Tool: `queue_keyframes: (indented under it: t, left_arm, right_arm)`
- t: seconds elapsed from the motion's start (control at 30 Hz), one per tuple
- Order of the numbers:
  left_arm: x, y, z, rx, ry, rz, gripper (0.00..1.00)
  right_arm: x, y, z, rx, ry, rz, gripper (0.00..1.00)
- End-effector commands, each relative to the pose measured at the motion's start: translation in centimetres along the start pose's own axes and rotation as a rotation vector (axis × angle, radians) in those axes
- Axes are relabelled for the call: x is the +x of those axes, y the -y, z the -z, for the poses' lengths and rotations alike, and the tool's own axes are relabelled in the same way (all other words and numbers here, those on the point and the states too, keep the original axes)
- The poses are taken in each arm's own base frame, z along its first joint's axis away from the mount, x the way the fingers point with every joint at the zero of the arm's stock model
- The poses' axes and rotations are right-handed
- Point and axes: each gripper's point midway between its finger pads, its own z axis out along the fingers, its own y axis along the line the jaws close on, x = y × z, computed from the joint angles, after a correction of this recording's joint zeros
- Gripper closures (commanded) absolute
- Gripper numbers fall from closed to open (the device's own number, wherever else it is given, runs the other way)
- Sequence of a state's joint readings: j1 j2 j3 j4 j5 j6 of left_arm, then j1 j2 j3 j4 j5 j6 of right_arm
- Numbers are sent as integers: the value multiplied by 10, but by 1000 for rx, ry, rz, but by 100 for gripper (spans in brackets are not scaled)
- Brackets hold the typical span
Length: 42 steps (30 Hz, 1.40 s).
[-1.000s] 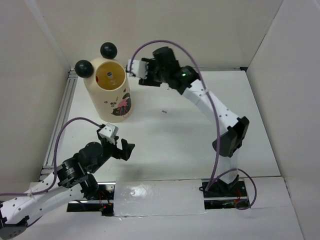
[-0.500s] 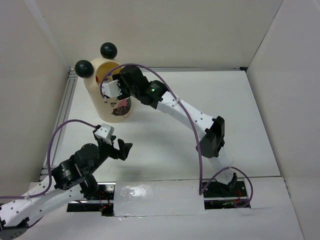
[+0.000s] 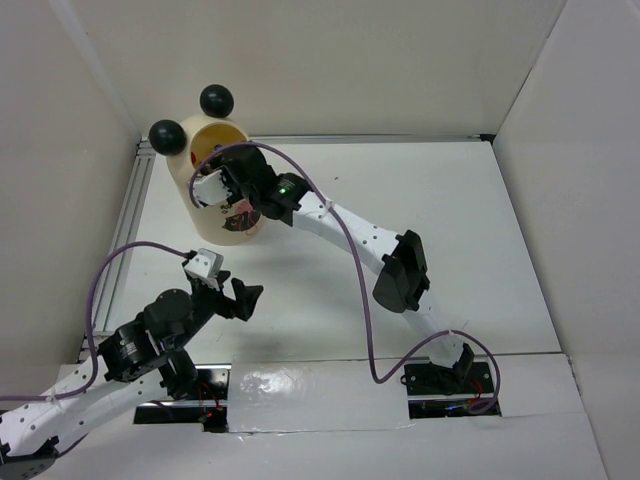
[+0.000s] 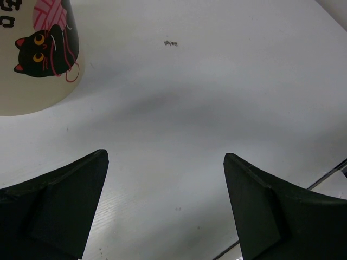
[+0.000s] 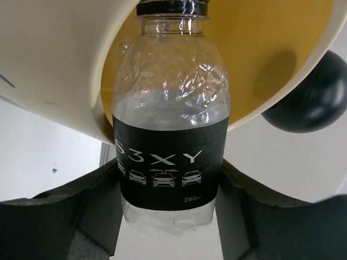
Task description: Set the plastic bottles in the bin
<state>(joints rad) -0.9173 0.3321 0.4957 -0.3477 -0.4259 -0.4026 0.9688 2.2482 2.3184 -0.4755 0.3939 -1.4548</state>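
The bin is a tall cream cylinder with two black ball ears, standing at the back left. My right gripper hangs over its opening. In the right wrist view it is opening around a clear bottle with a black label. The bottle's cap end points into the bin's yellow inside, past the cream rim. My left gripper is open and empty, well above the table in front of the bin. Its view shows the bin's base with the black cat face. No other bottles show.
White walls close in the table at the back, left and right. A metal rail runs along the left edge beside the bin. One black ear sits right of the bottle. A small dark mark is on the table.
My right arm has swung left from the back centre to over the bin's opening, carrying the bottle. My left arm has barely moved.
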Motion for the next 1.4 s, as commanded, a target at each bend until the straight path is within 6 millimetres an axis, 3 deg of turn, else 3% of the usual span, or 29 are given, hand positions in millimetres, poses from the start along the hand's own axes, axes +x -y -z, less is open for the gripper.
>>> queue_keyframes:
  t: [0.0,0.07,0.33,0.5,0.57,0.67,0.7,0.77,0.8,0.83,0.87,0.9,0.93,1.0,1.03,1.07,1.1,1.13,1.23,1.27,1.33,1.37]
  left_arm:
    - [-27,5,7,15,77,59,0]
    - [-27,5,7,15,77,59,0]
    - [-29,4,8,10,88,63,0]
    - [-30,4,9,12,96,67,0]
    - [-30,4,9,12,96,67,0]
    - [-28,6,8,21,83,62,0]
    - [-32,8,10,32,89,57,0]
    - [-27,10,4,34,62,36,0]
    - [-29,13,4,45,58,36,0]
    - [-32,17,2,59,67,30,0]
    - [-31,19,0,67,64,17,0]
    - [-28,23,-4,78,47,11,0]
    - [-33,25,-6,80,55,4,0]
    - [-32,34,-13,114,35,-11,0]
    - [-34,38,-14,124,34,-20,0]
    - [-38,43,-17,139,37,-18,0]
    - [-42,45,-19,145,38,-15,0]
    - [-39,50,-22,166,25,-18,0]
    - [-40,59,-34,194,4,-28,0]
    - [-40,59,-36,192,-4,-20,0]
    - [-42,61,-43,190,-8,-9,0]
    - [-39,63,-44,196,-20,-3,0]
  right_arm:
    - [-5,47,13,143,15,0,34]
    - [-6,49,12,159,17,-7,2]
    - [-12,51,14,169,26,1,0]
    - [-7,66,28,199,21,-22,0]
    - [2,69,37,199,-11,-75,0]
    - [35,95,67,256,-39,-253,0]
    - [49,98,84,262,-36,-394,0]
    - [82,98,97,248,-34,-547,0]
    - [96,99,119,247,-24,-702,0]
    - [126,82,118,214,-74,-785,0]
    - [131,73,122,157,-27,-863,0]
    - [142,52,138,90,-33,-1002,0]
    - [174,44,144,94,-64,-1100,0]
    - [194,25,155,101,-99,-1299,0]
    - [206,-1,166,106,-169,-1334,0]
    - [224,-13,175,164,-260,-1351,0]
    - [231,-26,183,187,-304,-1359,0]
    - [239,-52,195,194,-352,-1366,0]
    - [259,-83,215,218,-409,-1383,0]
    - [272,-105,229,219,-439,-1401,0]
    - [277,-119,238,215,-421,-1424,0]
    - [290,-135,253,247,-441,-1465,0]
